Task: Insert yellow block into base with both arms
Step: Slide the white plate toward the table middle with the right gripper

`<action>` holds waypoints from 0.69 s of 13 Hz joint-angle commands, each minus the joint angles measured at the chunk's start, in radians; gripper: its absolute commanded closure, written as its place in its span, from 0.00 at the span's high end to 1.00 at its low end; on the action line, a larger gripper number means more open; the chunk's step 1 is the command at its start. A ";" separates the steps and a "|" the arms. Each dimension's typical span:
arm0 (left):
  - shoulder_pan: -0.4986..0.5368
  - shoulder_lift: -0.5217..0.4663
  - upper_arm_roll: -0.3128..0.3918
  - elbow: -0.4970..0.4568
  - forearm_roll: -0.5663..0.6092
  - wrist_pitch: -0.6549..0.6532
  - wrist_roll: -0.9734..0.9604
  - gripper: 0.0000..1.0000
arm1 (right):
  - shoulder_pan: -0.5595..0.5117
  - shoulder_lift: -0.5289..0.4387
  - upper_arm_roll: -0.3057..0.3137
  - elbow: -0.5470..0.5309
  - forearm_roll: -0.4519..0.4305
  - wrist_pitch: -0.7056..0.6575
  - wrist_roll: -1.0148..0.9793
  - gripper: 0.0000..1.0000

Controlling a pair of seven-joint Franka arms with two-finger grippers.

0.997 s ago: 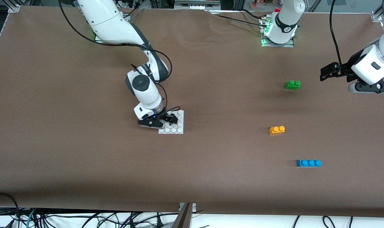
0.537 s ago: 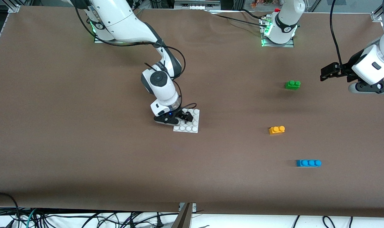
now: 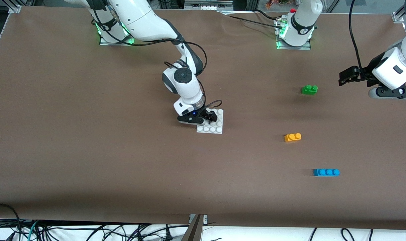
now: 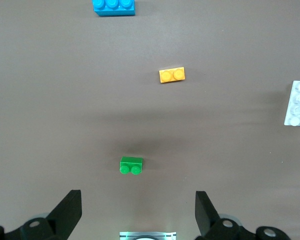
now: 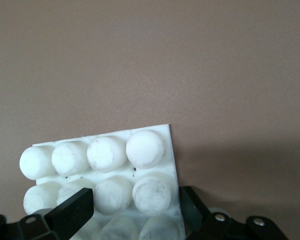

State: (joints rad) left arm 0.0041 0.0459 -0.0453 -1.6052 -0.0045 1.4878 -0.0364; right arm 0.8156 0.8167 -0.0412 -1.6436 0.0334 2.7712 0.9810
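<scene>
Right gripper (image 3: 209,117) is clamped on the white studded base (image 3: 213,126), near the table's (image 3: 89,150) middle. Left gripper (image 3: 344,77) waits wide open, high over the left arm's end. Its wrist view shows the spread fingers (image 4: 67,212). The yellow block (image 3: 292,137), two-studded, lies between the blue brick (image 3: 326,172) and the green brick (image 3: 309,89).
</scene>
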 commanded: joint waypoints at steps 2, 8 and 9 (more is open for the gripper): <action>0.002 0.014 -0.004 0.037 0.018 -0.031 0.009 1.00 | 0.042 0.061 0.012 0.044 -0.018 0.005 0.031 0.80; 0.004 0.014 -0.005 0.037 0.021 -0.032 0.013 1.00 | 0.017 0.050 0.014 0.080 -0.023 -0.004 0.022 0.85; 0.004 0.014 -0.005 0.037 0.021 -0.032 0.013 1.00 | -0.001 0.039 0.015 0.100 -0.018 -0.033 0.022 0.90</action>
State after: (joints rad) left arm 0.0041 0.0459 -0.0451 -1.6045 -0.0045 1.4841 -0.0364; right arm 0.8424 0.8281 -0.0396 -1.6179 0.0091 2.7685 0.9882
